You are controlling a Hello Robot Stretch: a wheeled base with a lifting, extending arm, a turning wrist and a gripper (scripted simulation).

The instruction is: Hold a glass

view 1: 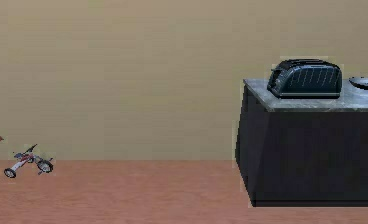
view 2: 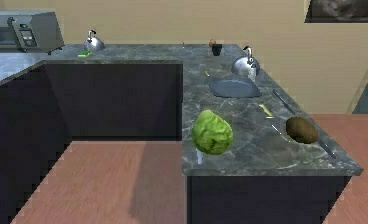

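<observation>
Ahead, you get a black toaster [view 1: 305, 78] on a worktop [view 1: 292, 150]; sideways, a lettuce [view 2: 213, 132], a kettle [view 2: 246, 65] and a small dark cup [view 2: 215, 46] near the wall. Glass or not, you cannot tell, nor the claw's state.

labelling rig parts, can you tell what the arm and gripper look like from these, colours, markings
Colours and markings cannot be told from these pictures. The arm side view takes in a dark counter with a green round vegetable, a brown oval thing and a silver kettle.
</observation>
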